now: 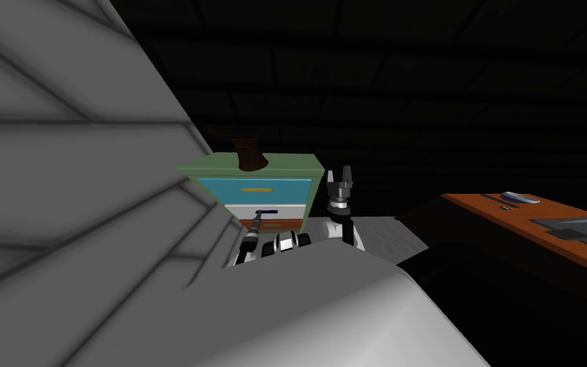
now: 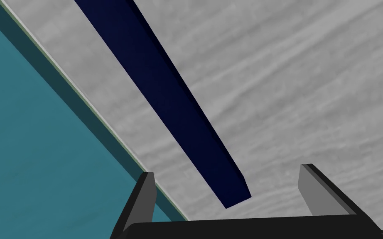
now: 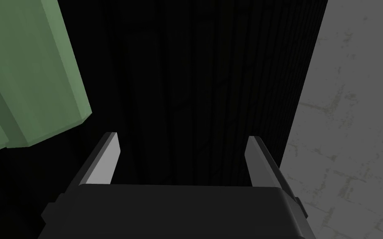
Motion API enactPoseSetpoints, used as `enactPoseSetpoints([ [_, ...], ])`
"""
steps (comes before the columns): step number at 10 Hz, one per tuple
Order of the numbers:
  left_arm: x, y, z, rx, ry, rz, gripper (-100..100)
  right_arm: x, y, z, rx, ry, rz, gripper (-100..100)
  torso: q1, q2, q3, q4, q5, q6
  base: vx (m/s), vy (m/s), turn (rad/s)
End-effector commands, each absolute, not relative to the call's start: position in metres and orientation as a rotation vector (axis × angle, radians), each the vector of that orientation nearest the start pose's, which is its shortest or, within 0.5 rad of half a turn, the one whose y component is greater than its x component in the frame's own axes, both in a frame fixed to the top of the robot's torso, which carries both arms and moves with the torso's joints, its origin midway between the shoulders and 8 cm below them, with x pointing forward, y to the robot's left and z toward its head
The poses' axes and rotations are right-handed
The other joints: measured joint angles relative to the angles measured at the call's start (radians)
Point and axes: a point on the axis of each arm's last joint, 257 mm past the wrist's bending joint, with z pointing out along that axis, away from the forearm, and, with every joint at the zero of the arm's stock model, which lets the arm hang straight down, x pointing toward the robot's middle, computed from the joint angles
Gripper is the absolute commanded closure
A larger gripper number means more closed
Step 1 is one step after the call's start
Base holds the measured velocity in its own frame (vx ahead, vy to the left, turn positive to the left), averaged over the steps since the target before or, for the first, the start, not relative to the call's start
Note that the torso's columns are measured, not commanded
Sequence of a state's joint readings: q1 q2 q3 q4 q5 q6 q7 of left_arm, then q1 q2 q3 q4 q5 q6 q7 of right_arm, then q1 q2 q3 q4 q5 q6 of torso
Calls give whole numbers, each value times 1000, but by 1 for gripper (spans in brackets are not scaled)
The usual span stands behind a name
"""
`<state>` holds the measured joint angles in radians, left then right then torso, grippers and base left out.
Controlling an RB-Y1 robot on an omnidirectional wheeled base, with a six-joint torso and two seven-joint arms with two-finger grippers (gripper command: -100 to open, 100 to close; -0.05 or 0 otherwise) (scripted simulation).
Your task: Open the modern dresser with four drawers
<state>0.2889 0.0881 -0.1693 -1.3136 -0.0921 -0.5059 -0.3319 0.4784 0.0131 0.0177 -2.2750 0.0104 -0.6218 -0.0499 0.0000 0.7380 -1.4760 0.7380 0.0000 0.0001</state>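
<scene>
Dresser, green-framed, stands directly ahead of the left gripper, backed against a dark wall and flanked by a grey panelled wall on the gripper's outer side. Its fronts face the robot: a teal drawer with a yellow handle above the gripper, a white drawer level with it, and an orange-brown drawer just below. A dark brown object, possibly a lamp base, rests on the top.

The navy handle on the white drawer is a straight bar. Its long axis runs level across the drawer front, parallel to the drawer's upper edge.

In the left wrist view the left gripper stands spread, both fingers apart. One end of the navy handle lies between them, with a gap to each finger. The rest of the bar extends away from the gripper over the white drawer. The seam to the teal drawer passes just outside one finger. Whether the fingertips reach past the bar is unclear.

The right gripper is raised just beside the dresser's free side, fingers wide and empty. In its wrist view the right gripper has a green corner of the dresser outside one finger, the dark wall ahead, and open grey floor outside the other. An orange desk stands well apart, beyond that open floor.
</scene>
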Motion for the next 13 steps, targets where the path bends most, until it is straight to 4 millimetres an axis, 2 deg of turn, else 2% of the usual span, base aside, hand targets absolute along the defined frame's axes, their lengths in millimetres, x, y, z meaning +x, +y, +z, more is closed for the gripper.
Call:
enactPoseSetpoints([
  [1,394,189,-363,-808,1485,-931,-100,325,-267,51,568,500,1397,0,-1,1,1,0,0,0,57,53,-116],
  [2,394,189,-363,-796,1489,-920,-100,325,-267,51,568,500,1397,0,0,1,1,0,0,0,42,42,-56],
  [3,384,186,-363,-818,1476,-919,-100,325,-267,51,568,500,1397,0,-1,1,1,0,0,0,46,53,-128],
  [4,384,186,-363,-807,1480,-909,-100,325,-267,51,568,500,1397,0,0,0,0,0,0,0,45,48,-59],
  [5,373,183,-362,-831,1466,-906,-100,325,-267,51,568,500,1397,0,0,0,0,0,0,0,51,50,-125],
  [6,373,183,-362,-820,1470,-895,-100,325,-267,50,568,500,1397,0,0,-1,-1,0,0,0,47,42,-57],
  [7,363,180,-361,-845,1456,-890,-100,325,-267,51,568,500,1397,0,0,-1,-1,0,0,-1,62,43,-102],
  [8,363,180,-361,-834,1460,-880,-100,325,-268,51,568,500,1397,0,0,-2,-1,-1,0,0,50,43,-59],
  [9,353,178,-360,-860,1445,-873,-100,324,-268,51,567,500,1396,0,0,-1,-1,0,0,-1,55,64,-125],
  [10,353,178,-360,-850,1449,-863,-100,324,-268,51,567,500,1396,0,1,-1,-1,0,0,0,41,62,-63],
  [13,334,175,-357,-893,1426,-831,-100,324,-268,51,567,499,1396,0,-1,0,0,0,0,0,46,53,-87],
])
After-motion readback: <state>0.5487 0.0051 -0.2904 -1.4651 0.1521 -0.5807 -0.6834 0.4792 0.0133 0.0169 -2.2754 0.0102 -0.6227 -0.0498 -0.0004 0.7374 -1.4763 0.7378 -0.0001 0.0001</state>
